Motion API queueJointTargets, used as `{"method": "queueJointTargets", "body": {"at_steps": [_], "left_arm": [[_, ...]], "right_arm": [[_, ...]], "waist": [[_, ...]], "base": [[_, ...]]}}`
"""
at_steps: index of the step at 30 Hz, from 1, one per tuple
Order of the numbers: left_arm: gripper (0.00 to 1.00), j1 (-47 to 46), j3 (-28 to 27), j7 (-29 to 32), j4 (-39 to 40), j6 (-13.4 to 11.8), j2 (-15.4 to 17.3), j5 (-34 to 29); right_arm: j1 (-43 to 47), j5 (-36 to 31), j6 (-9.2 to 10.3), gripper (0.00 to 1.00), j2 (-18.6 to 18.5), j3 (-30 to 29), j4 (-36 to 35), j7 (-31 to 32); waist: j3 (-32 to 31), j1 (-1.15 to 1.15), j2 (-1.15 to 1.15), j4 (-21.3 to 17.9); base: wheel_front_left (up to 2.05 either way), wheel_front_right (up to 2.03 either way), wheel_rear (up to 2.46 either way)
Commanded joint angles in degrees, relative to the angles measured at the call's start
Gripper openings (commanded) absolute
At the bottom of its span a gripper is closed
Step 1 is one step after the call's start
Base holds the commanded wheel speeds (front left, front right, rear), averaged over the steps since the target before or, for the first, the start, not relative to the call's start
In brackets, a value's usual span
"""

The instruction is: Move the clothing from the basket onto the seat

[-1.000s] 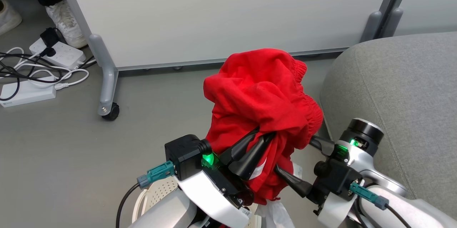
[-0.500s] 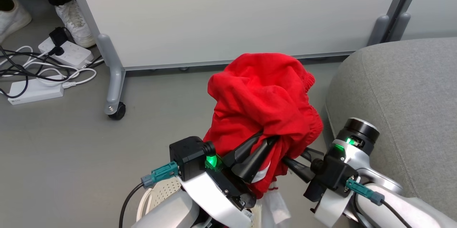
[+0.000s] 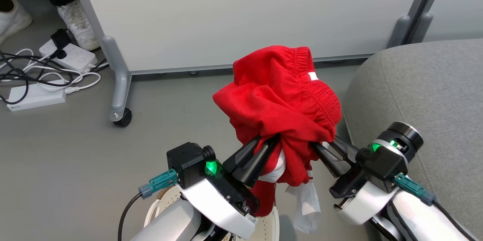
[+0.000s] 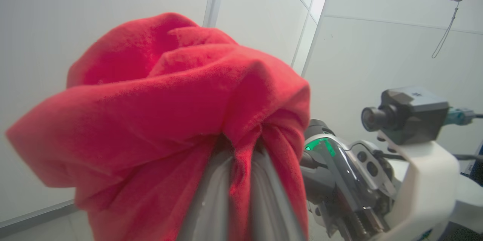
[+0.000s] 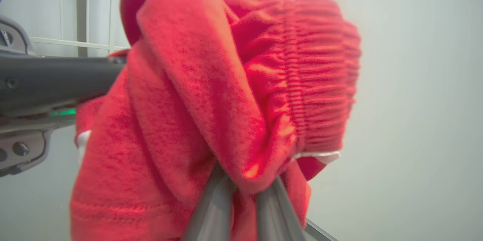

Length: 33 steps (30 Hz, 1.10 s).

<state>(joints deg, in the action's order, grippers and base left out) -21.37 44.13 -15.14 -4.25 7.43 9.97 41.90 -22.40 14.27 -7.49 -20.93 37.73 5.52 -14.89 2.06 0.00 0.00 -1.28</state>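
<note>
Left gripper [image 3: 268,142] and right gripper [image 3: 321,146] each pinch the bunched red clothing [image 3: 279,94], held aloft just beside the seat [image 3: 422,94]. The carry toward the seat needs height, so that hanging folds clear its rounded edge before release.

Clothing [image 3: 277,99]: soft matt red cloth, gathered elastic band. Seat [image 3: 426,90] right of it: grey woven upholstery, matt. Basket [image 3: 166,200] below it: smooth perforated plastic.
</note>
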Motion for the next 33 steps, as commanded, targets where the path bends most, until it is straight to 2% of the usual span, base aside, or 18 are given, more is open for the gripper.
{"method": "queueJointTargets", "body": {"at_steps": [1, 12, 14, 15, 21, 33], "left_arm": [[0.00, 0.5, -0.4, 0.0, -0.2, 0.1, 0.1, -0.3], [0.00, 0.7, -1.2, 0.0, -0.4, 0.1, -0.4, -1.8], [0.72, 0.7, -1.8, 0.0, -0.3, 0.1, -0.6, -2.6], [1.00, 0.8, -2.0, 0.0, -0.2, 0.1, -0.7, -3.0], [1.00, 1.3, -2.8, 0.0, -0.1, 0.1, -1.4, -4.3], [1.00, 3.8, -6.0, 0.0, -1.8, 0.1, -1.8, -5.6]], "right_arm": [[0.9, 0.3, -0.01, 0.00, 0.4, -1.1, -0.7, -0.3], [4.0, 0.4, -0.01, 0.00, 3.5, -7.7, -4.0, -0.3], [4.3, 0.6, -0.01, 0.00, 3.7, -8.3, -4.2, -0.3], [4.5, 1.0, -0.01, 0.00, 3.8, -8.5, -4.0, -0.3], [5.0, 1.5, -0.01, 0.00, 4.1, -9.7, -4.1, -0.3], [6.6, 1.6, -0.01, 0.00, 5.6, -16.3, -3.7, -0.3]], "waist": [[0.0, 0.00, 0.00, -0.2], [0.4, 0.00, 0.00, -1.2], [0.3, 0.00, 0.00, -1.2], [0.3, 0.00, 0.00, -1.2], [0.2, 0.00, 0.00, -0.9], [-0.1, 0.00, 0.00, -0.8]], "base": [[0.00, 0.00, 0.00], [0.00, 0.00, 0.00], [0.00, 0.00, 0.00], [0.00, 0.00, 0.00], [0.00, 0.00, 0.00], [0.00, 0.00, 0.00]]}}
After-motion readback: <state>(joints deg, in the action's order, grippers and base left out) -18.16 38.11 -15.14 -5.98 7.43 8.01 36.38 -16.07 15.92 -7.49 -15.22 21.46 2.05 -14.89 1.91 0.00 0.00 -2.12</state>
